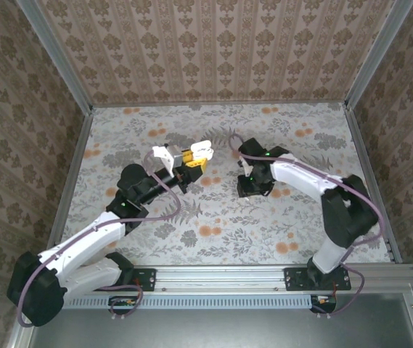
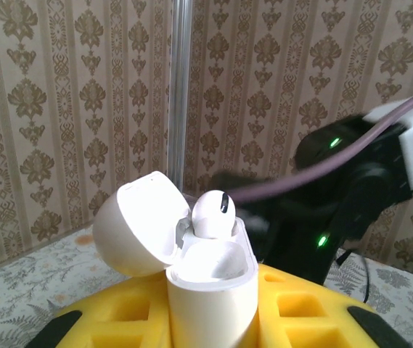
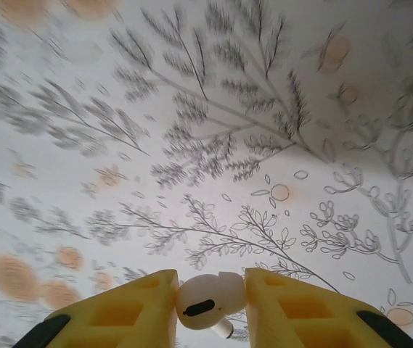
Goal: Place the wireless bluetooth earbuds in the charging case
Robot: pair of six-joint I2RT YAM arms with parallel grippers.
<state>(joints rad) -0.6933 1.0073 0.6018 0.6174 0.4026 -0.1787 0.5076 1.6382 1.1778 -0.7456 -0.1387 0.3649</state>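
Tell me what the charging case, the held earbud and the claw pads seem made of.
Charging case: likely hard plastic, smooth white, soft sheen on its lid.
Earbud: same glossy white plastic by its highlights, dark slot.
Claw pads: yellow, matte, moulded with recesses; probably plastic.

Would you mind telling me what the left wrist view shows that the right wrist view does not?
Left wrist view: the left hand shut on the open white charging case, its lid tipped left, one earbud standing in the rear slot and the nearer slot apparently empty, with the right arm and papered wall behind. Right wrist view: the right hand pinching a second earbud above the floral table cover. Both: yellow fingers at the bottom edge, and that floral table cover.
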